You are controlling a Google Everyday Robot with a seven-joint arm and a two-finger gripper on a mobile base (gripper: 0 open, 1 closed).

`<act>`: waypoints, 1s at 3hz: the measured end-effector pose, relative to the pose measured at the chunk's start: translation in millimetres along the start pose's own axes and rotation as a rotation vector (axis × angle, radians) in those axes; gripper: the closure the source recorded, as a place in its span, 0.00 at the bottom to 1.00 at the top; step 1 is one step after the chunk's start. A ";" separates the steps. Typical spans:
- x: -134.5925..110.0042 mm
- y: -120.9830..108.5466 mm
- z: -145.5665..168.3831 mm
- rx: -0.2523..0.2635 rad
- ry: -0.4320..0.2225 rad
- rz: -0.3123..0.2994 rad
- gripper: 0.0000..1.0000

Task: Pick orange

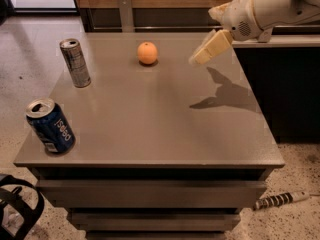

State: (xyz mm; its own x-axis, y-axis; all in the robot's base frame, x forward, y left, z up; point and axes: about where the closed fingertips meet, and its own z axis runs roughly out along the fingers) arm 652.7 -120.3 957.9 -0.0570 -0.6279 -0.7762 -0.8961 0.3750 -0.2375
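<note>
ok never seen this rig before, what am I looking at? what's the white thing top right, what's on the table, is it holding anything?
The white thing is a robot arm reaching in from the upper right. The cream-coloured piece at its end is the gripper, its hand. There is one picture, from a camera looking down at a grey table from its front; where it is mounted isn't recorded. On the table are the orange near the back, a slim silver can standing to its left, and a blue can near the front left corner. The gripper hovers above the table, right of the orange and apart from it, holding nothing.
</note>
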 end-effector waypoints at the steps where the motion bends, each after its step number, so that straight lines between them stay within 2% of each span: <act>1: -5.8 -8.9 51.0 -0.046 -0.047 0.014 0.00; 3: -9.4 -18.3 117.4 -0.080 -0.088 0.059 0.00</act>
State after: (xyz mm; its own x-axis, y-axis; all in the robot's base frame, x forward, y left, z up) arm 721.4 -41.2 901.0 -0.0751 -0.5426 -0.8366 -0.9249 0.3515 -0.1449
